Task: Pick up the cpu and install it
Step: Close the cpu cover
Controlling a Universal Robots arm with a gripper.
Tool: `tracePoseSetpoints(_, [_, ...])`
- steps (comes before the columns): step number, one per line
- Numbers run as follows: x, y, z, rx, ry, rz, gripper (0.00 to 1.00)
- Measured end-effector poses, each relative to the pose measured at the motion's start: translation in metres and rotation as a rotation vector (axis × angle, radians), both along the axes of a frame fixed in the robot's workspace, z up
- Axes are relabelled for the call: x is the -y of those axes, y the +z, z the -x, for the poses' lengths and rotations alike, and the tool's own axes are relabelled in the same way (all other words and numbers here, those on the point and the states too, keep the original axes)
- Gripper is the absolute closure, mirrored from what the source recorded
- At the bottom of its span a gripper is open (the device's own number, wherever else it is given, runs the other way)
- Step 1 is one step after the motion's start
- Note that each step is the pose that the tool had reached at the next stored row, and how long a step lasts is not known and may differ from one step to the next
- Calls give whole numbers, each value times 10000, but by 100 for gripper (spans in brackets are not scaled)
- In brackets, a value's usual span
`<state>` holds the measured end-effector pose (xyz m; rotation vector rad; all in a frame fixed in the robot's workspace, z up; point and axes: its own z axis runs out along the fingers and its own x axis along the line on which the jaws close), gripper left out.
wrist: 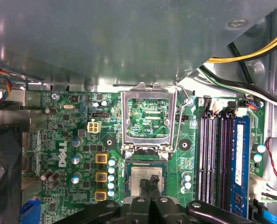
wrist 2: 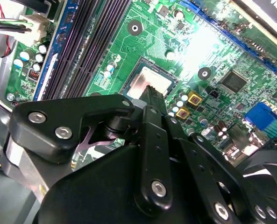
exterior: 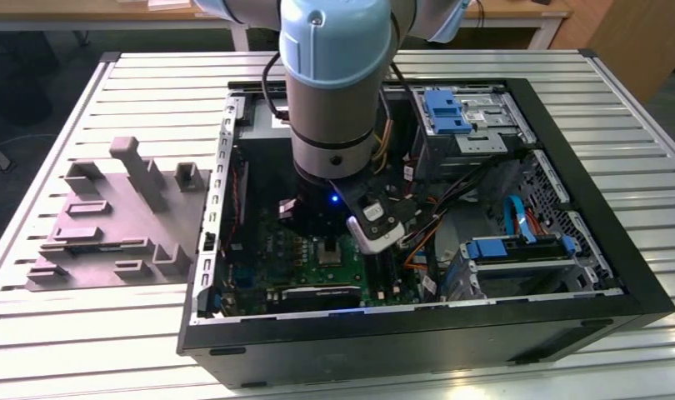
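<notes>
The cpu (wrist: 145,176), a small silvery square chip, lies flat in its socket on the green motherboard (wrist: 73,140); it also shows in the second wrist view (wrist 2: 152,79). My gripper (wrist: 152,183) stands right over the chip's middle, its black fingers together and shut, with nothing between them. The fingertips (wrist 2: 151,91) are at the chip's top face; I cannot tell whether they touch it. In the exterior view the arm (exterior: 332,125) reaches down into the open computer case, above the socket area (exterior: 332,250).
The shiny socket frame (wrist: 147,116) is flipped open beside the cpu, its lever (wrist: 185,105) raised. Memory slots (wrist: 217,154), a grey power-supply box (wrist: 105,37), cables (wrist: 250,53) and a fan (wrist: 3,177) crowd the board. A grey moulded tray (exterior: 104,221) lies outside the case.
</notes>
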<state>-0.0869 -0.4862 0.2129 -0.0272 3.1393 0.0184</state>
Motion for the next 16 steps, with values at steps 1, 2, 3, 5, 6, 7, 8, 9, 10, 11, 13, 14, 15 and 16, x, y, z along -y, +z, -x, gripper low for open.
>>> tracePoseSetpoints(1, [0,1,0,0,0,0,89])
tracePoseSetpoints(2, [0,1,0,0,-1,0,89])
tracePoseSetpoints(3, [0,1,0,0,-1,-1,89])
tracePoseSetpoints(5, [0,3,0,-1,0,0,89])
tracePoseSetpoints(6, [0,3,0,0,0,0,89])
tracePoseSetpoints(7, [0,3,0,0,0,0,89])
tracePoseSetpoints(8, [0,4,0,0,0,0,89])
tracePoseSetpoints(9, [1,17,1,-2,-1,7,89])
tracePoseSetpoints(10, [1,44,0,1,0,5,89])
tracePoseSetpoints(11, [0,79,0,5,0,-1,89])
tracePoseSetpoints(13, [-1,170,0,8,0,0,89])
tracePoseSetpoints(14, [-3,215,0,9,0,-1,89])
tracePoseSetpoints(15, [-3,260,0,9,0,1,89])
tracePoseSetpoints(16, [-4,305,0,12,0,-1,89])
